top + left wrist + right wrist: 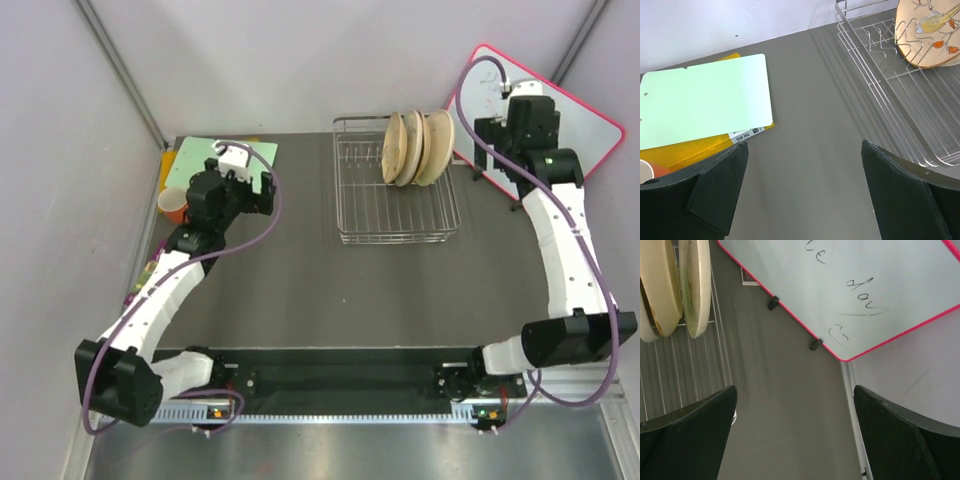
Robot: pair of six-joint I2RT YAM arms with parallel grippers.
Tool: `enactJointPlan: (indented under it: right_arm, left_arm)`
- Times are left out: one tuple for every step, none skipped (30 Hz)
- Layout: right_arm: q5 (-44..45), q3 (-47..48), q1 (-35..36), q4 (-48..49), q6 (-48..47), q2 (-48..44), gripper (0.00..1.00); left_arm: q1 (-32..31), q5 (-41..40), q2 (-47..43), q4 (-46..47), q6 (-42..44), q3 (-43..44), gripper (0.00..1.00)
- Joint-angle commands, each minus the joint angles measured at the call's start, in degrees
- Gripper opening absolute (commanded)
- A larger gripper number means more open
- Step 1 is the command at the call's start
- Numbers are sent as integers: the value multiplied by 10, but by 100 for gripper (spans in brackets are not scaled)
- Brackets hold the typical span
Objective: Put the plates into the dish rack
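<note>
Several pastel plates (415, 148) stand on edge in the back right part of the chrome wire dish rack (372, 215). The left wrist view shows a peach plate (927, 30) with a bird drawing standing in the rack (880, 95). The right wrist view shows a peach plate (660, 285) and a pale yellow-green plate (695, 285) in the rack (685, 370). My left gripper (265, 190) (805, 190) is open and empty over bare table left of the rack. My right gripper (487, 150) (795, 435) is open and empty, just right of the rack.
A pink-framed whiteboard (560, 110) (855, 285) leans at the back right, close behind my right gripper. A green clipboard (215, 155) (705, 100) lies on a yellow file (695, 150) at the back left, with an orange mug (173, 204) beside it. Walls close in on both sides.
</note>
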Motion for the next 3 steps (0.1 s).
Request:
enactJointPlan:
  right_arm:
    - [23, -31, 4, 6, 46, -48, 99]
    - [30, -32, 4, 8, 49, -46, 100]
    - [42, -44, 4, 19, 51, -49, 100]
  left_arm:
    - [3, 5, 17, -4, -5, 28, 99]
    - [3, 7, 20, -4, -9, 29, 99]
    - [3, 7, 24, -3, -12, 29, 99]
